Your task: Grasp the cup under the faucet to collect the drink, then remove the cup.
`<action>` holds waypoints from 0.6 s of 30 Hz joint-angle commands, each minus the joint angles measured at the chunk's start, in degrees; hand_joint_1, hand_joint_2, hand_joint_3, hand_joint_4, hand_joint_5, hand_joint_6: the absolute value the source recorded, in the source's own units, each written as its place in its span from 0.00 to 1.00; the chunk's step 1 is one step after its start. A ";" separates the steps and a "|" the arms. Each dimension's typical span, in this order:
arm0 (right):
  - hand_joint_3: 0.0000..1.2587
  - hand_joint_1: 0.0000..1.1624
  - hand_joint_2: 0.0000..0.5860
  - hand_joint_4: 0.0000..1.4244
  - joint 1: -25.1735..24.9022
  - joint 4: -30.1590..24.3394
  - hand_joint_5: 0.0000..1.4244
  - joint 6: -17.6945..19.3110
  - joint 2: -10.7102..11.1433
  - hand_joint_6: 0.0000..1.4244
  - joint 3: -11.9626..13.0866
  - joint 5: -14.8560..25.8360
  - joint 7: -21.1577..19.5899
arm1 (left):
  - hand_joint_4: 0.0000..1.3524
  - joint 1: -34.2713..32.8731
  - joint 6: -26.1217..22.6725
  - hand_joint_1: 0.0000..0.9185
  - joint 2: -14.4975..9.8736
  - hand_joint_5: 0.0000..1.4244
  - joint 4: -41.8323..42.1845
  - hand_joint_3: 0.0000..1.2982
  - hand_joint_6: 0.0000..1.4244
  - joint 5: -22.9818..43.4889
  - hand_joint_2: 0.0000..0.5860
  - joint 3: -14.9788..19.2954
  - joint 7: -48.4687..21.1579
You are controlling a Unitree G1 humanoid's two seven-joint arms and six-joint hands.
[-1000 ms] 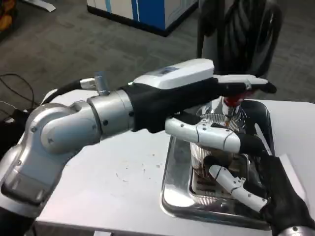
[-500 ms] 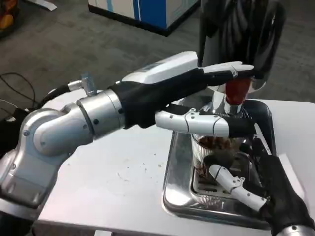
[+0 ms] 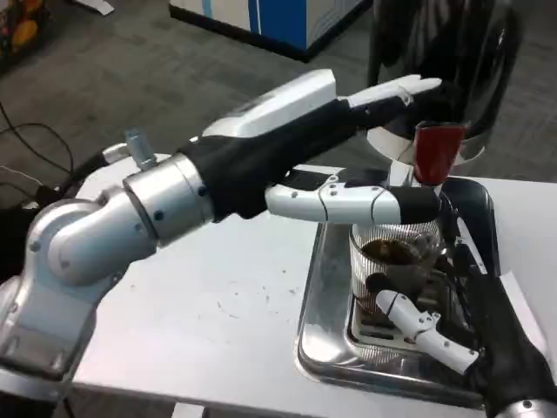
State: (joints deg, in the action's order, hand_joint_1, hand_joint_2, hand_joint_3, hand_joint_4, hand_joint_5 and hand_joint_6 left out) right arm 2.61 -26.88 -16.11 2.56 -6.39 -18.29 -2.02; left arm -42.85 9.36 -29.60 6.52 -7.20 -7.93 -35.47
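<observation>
A clear ribbed cup [image 3: 399,254] with dark drink in it stands on the metal drip tray [image 3: 324,344], right under the faucet with its red lever [image 3: 435,150]. My right hand [image 3: 435,329] comes in from the lower right and grips the cup low down, with fingers wrapped around its front. My left hand [image 3: 300,131] hovers above the cup with its fingers stretched flat toward the dispenser. Its fingertips [image 3: 416,86] lie just above and left of the red lever, and its thumb [image 3: 365,202] crosses over the cup's rim. It holds nothing.
The dark dispenser body [image 3: 448,48] rises behind the tray at the table's far edge. My left forearm [image 3: 148,209] spans the white table [image 3: 218,296] from the left. A blue and white cabinet [image 3: 278,17] stands on the floor beyond.
My left hand has lifted from the red lever, and its fingertips now lie above it. Dark drink still shows in the cup. The right hand stays on the cup. The view shifted slightly.
</observation>
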 commanded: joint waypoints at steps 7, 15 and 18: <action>0.00 0.53 0.39 0.00 0.25 -0.57 0.08 -0.01 -0.03 0.02 0.52 0.75 0.32 | 0.02 7.61 -2.60 0.13 -3.03 0.09 7.39 0.09 0.08 3.12 0.18 7.55 0.62; 0.00 0.53 0.39 0.00 0.28 -0.12 0.08 -0.36 -0.77 0.01 0.04 -0.01 -0.58 | 0.03 17.64 -3.26 0.13 -5.06 0.10 12.09 0.10 0.09 4.83 0.18 12.50 0.76; 0.00 0.53 0.39 0.00 0.13 0.35 0.08 -0.56 -1.20 0.01 -0.13 -0.24 -0.92 | 0.03 22.07 -2.97 0.14 -5.59 0.10 13.66 0.10 0.09 5.18 0.19 14.58 0.96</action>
State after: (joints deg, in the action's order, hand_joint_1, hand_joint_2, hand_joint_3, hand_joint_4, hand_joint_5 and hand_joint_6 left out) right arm 2.61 -27.05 -16.28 2.01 -6.12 -18.36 -2.24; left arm -24.79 6.19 -33.82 18.20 -2.63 4.40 -35.30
